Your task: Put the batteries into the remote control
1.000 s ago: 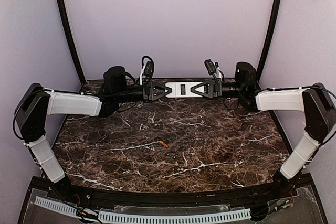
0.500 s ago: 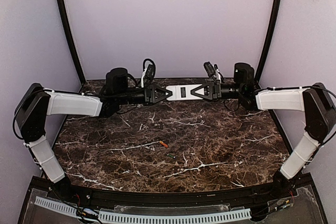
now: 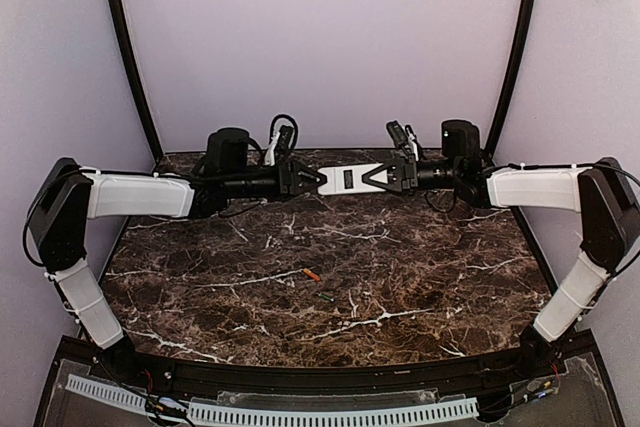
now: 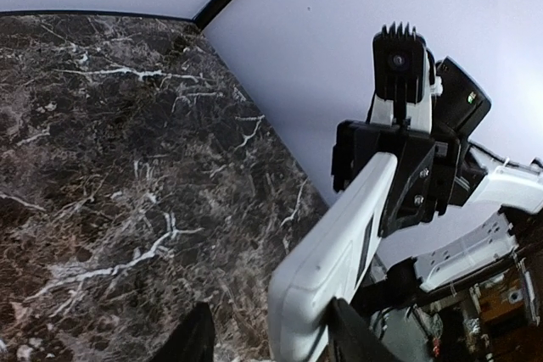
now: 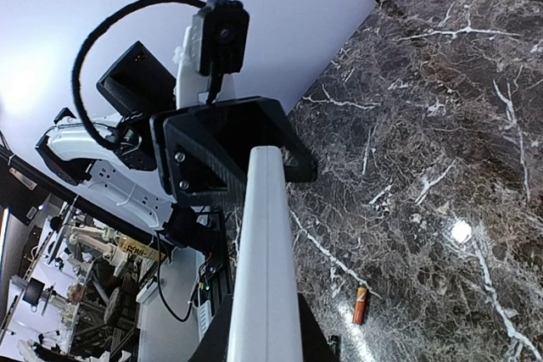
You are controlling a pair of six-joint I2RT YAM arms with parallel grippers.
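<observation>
The white remote control (image 3: 347, 179) hangs in the air over the back of the table, back side up with its dark recess showing. My right gripper (image 3: 385, 177) is shut on its right end; in the right wrist view the remote (image 5: 267, 243) runs edge-on between both fingers. My left gripper (image 3: 308, 179) is at the left end; in the left wrist view the remote (image 4: 327, 252) rests against one finger (image 4: 356, 343), with a clear gap to the other finger (image 4: 193, 341). An orange battery (image 3: 312, 274) and a dark battery (image 3: 327, 296) lie on the marble, far from both grippers.
The dark marble tabletop (image 3: 420, 267) is enclosed by lilac walls (image 3: 320, 37) at the back and sides. A black rail (image 3: 320, 377) runs along the near edge. The orange battery also shows in the right wrist view (image 5: 361, 305).
Both grippers and the remote have shifted slightly toward the near side. The left wrist has turned, and its gripper now looks narrower from above.
</observation>
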